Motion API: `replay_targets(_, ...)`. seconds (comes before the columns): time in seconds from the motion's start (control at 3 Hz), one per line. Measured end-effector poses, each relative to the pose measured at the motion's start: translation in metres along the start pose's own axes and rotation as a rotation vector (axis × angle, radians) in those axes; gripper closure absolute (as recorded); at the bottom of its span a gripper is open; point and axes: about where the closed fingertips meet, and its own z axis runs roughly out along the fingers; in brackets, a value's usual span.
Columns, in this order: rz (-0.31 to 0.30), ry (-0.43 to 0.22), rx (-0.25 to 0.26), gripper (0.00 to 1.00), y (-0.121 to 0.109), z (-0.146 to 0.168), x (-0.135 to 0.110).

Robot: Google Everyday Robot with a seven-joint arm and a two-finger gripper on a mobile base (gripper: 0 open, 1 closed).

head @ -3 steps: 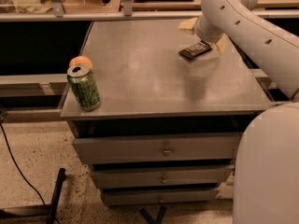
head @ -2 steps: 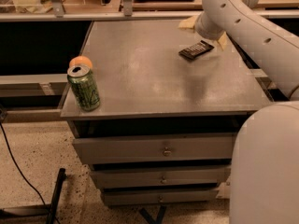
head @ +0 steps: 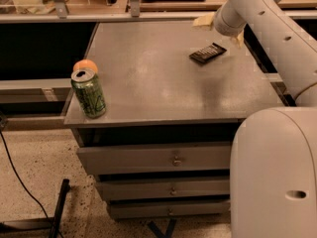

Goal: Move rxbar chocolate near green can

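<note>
Grey metal table [head: 163, 83], drawers [head: 173, 158] below the top; occupies the middle of the frame.

- Bar [head: 208, 53]: black wrapper, lying flat on the table in the upper right, turned at a slant. It is free of the gripper and sits in the same spot as a second ago.
- Can [head: 89, 94]: green, upright at the table's lower-left corner, close to the front edge. It is well apart from the bar, with most of the bare top between them.
- Orange [head: 85, 65]: round fruit just behind the can, at the left edge.
- Gripper [head: 221, 29]: upper right, above and just behind the bar, mostly hidden by the white arm [head: 277, 38]. Two pale fingers [head: 204, 20] show on either side of the wrist, spread apart. The gripper is open and holds nothing.

Change noted: a second ago the gripper hung lower and closer over the bar. It has since drawn up and back a little toward the upper right, and the bar is untouched.

Assessment: no grasp has been made and the task is still at its start. The pull-back looks like a re-aim rather than a carry. The gripper would have to come down again and close across the bar's narrow width. The flat wrapper offers little height to pinch. The carry then runs to the lower left, with the can and the orange to be left standing.
</note>
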Motion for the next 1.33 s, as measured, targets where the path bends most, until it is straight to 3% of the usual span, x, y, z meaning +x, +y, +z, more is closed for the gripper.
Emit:
replay_targets(0.33,-0.023,-0.028,0.030,0.00,-0.002,-0.002,0.000)
replay_targets(1.0,-0.040,-0.053,0.046,0.00,-0.003,0.002,-0.006)
replay_targets(1.33,-0.081,-0.069,0.047,0.00,-0.002,0.009,-0.014)
